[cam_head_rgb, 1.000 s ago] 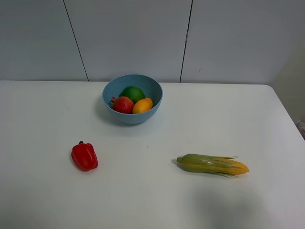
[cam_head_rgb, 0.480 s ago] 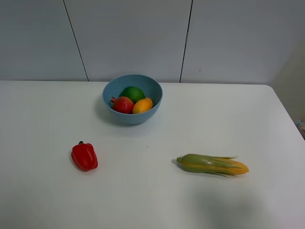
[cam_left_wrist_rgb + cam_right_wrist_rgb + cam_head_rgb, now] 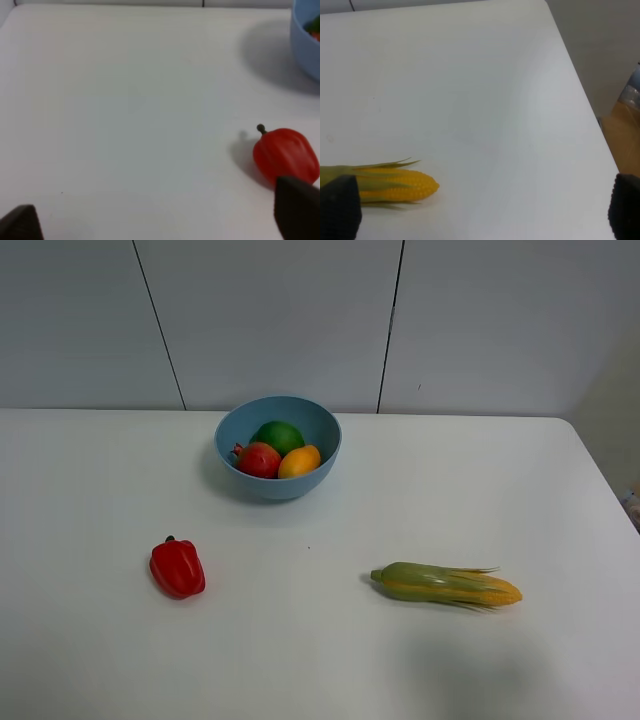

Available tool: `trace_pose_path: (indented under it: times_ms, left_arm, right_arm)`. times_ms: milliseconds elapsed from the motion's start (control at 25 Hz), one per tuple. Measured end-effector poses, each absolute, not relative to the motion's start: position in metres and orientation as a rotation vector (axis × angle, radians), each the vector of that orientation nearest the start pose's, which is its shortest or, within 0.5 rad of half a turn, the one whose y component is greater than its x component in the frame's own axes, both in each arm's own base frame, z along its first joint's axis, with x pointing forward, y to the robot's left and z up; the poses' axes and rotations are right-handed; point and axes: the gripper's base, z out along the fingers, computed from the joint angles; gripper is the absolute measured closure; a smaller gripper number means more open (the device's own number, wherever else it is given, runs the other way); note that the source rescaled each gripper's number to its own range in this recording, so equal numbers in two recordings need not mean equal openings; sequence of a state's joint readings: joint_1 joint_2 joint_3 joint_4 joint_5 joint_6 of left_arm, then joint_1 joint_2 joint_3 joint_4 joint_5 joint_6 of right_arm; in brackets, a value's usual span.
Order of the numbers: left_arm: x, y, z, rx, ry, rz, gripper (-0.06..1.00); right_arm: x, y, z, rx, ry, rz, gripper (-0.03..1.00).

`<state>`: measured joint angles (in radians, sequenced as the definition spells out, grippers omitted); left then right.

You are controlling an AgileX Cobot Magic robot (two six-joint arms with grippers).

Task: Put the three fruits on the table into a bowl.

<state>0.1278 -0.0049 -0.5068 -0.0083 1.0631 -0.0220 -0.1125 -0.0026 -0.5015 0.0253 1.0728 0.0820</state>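
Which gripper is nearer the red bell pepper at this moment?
Left. The left gripper hangs open still well away from the bell pepper, one finger overlapping it in the left wrist view. The right gripper is open well away from the corn cob.

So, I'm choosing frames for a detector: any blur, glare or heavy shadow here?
Exterior high view: even light, sharp, a soft shadow beside the bowl. Left wrist view: slightly soft, the bell pepper casts a faint shadow, and the fingertips are dark blurs. Right wrist view: mild blur, the corn cob readable, no glare.
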Motion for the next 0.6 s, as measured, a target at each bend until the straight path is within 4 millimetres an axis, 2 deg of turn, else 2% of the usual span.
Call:
trace_pose_path:
  times_ms: [600]
  left_arm:
    - [-0.0062,-0.0015,0.2793,-0.153,2.025,0.056,0.08]
  right_arm:
    - [-0.0057,0.0027,0.2767,0.198,2.043,0.011,-0.03]
